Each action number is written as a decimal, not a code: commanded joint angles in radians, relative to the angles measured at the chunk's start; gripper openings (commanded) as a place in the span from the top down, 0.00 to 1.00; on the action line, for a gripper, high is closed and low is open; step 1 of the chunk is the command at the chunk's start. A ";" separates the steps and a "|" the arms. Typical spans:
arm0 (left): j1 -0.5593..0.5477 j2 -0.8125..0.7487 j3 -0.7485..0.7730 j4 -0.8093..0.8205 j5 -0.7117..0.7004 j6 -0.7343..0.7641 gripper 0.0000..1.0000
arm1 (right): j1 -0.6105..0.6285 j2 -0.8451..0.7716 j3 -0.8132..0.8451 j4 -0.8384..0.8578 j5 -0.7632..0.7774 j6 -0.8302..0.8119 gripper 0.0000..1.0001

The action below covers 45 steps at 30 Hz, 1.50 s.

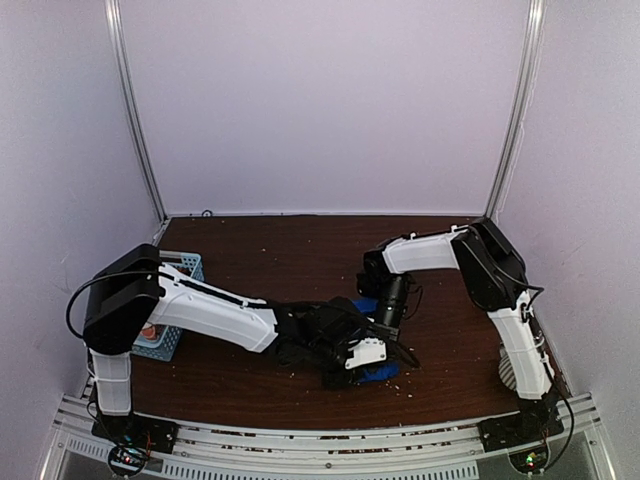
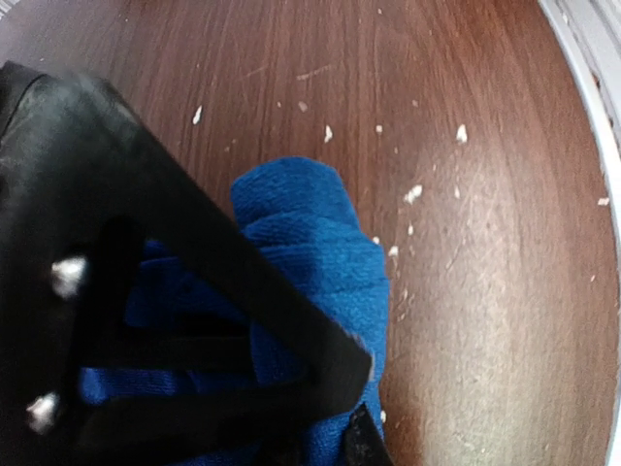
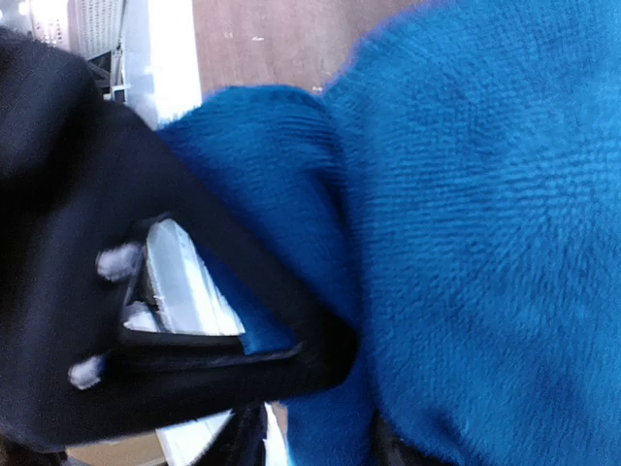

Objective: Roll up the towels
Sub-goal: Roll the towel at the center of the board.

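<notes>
A royal blue towel [image 1: 383, 375] lies bunched and partly rolled on the brown table, near the front middle. My left gripper [image 1: 368, 362] is shut on its near end; in the left wrist view the jaws [image 2: 359, 398] pinch the folded blue cloth [image 2: 310, 233]. My right gripper [image 1: 385, 318] is at the towel's near end too, where a bit of blue shows. In the right wrist view it [image 3: 359, 408] is partly open around the blue cloth [image 3: 466, 194], which fills most of the frame. No other towels show.
A light blue plastic basket [image 1: 190, 268] stands at the left edge under my left arm, with something orange [image 1: 148, 330] in it. A grey ribbed object [image 1: 508, 372] sits by the right arm's base. White crumbs dot the table [image 2: 466, 291].
</notes>
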 commanded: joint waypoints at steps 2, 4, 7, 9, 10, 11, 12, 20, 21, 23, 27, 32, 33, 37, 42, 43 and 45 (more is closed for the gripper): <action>0.054 0.059 0.022 -0.030 0.166 -0.073 1.00 | -0.082 -0.228 -0.022 0.112 0.079 -0.021 0.52; 0.084 0.068 0.029 -0.039 0.235 -0.099 1.00 | -0.116 -0.311 -0.023 0.113 0.087 -0.008 0.42; 0.132 0.099 0.065 -0.066 0.362 -0.140 1.00 | -0.157 -0.435 -0.041 0.118 0.113 0.004 0.41; 0.164 0.133 0.098 -0.086 0.445 -0.171 1.00 | -0.183 -0.520 -0.064 0.148 0.122 0.039 0.41; 0.188 0.149 0.114 -0.092 0.492 -0.192 1.00 | -0.195 -0.560 -0.083 0.175 0.127 0.060 0.43; 0.205 0.165 0.130 -0.099 0.544 -0.215 1.00 | -0.206 -0.611 -0.107 0.213 0.131 0.079 0.46; 0.222 0.184 0.143 -0.104 0.593 -0.235 1.00 | -0.213 -0.675 -0.153 0.283 0.140 0.115 0.48; 0.314 0.314 0.233 -0.198 0.792 -0.347 0.98 | -0.183 -1.057 -0.528 0.670 0.166 0.104 0.42; 0.315 0.317 0.237 -0.198 0.797 -0.354 0.97 | -0.168 -1.049 -0.537 0.656 0.173 0.083 0.43; 0.318 0.320 0.236 -0.184 0.813 -0.374 0.97 | -0.125 -1.022 -0.564 0.645 0.230 0.051 0.45; 0.328 0.320 0.208 -0.127 0.859 -0.425 0.97 | -0.011 -0.969 -0.643 0.705 0.342 0.030 0.50; 0.337 0.329 0.197 -0.111 0.882 -0.443 0.96 | 0.114 -0.907 -0.714 0.866 0.474 0.048 0.48; 0.339 0.330 0.196 -0.111 0.884 -0.445 0.96 | 0.133 -0.897 -0.721 0.897 0.497 0.050 0.46; 0.346 0.334 0.190 -0.111 0.893 -0.447 0.96 | 0.187 -0.838 -0.750 0.996 0.565 0.031 0.41; 0.347 0.332 0.187 -0.112 0.895 -0.447 0.95 | 0.217 -0.748 -0.746 1.016 0.597 -0.019 0.42; 0.348 0.331 0.188 -0.111 0.895 -0.446 0.95 | 0.221 -0.735 -0.746 1.019 0.600 -0.028 0.43; 0.349 0.331 0.191 -0.112 0.894 -0.447 0.94 | 0.229 -0.712 -0.754 1.025 0.608 -0.047 0.44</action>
